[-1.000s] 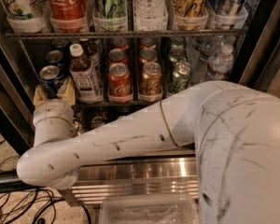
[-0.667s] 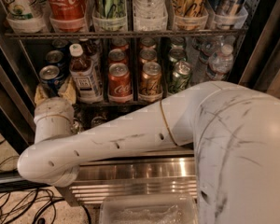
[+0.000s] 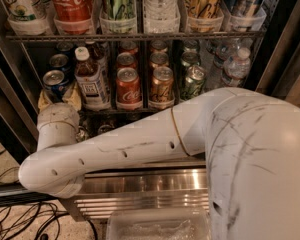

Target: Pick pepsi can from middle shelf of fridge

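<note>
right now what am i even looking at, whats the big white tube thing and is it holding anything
The big white tube is a robot's arm. There is one camera, and it looks over the arm into a drinks fridge. The arm bends at the left and ends in its claw. The claw sits at the left front of the middle shelf, right at the foot of the blue pepsi can. I cannot tell whether it has gripped the can. To the right of that can stand a white-capped bottle, a red Coca-Cola can, an orange-brown can and a green can. Taller drinks fill the upper rack.
</note>
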Available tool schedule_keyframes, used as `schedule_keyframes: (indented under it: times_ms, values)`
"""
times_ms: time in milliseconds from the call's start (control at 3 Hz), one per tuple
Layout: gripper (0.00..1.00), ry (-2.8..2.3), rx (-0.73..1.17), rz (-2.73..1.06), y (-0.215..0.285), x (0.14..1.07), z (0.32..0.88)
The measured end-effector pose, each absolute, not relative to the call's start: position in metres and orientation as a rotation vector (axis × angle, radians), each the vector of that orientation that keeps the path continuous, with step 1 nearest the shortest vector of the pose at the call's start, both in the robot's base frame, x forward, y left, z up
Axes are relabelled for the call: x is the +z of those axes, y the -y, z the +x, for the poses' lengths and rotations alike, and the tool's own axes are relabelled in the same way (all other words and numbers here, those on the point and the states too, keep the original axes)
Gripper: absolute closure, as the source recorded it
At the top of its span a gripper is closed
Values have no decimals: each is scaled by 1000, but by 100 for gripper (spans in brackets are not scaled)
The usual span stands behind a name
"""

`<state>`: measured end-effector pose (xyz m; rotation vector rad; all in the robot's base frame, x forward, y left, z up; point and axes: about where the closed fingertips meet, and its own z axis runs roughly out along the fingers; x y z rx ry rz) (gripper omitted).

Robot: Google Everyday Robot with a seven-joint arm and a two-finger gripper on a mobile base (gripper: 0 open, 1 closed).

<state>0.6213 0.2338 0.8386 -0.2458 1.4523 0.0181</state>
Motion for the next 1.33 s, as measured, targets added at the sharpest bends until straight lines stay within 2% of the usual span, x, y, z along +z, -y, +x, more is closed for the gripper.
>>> schedule_keyframes:
  times_ms: [333,667,1000,1333]
  values:
    - [61,-1463,31,-234,-234,837,623]
    - [84,-1469,55,-226,-235,838,624]
    - [100,-1469,56,-226,-235,838,624]
    - [100,-1479,90,-217,-234,841,623]
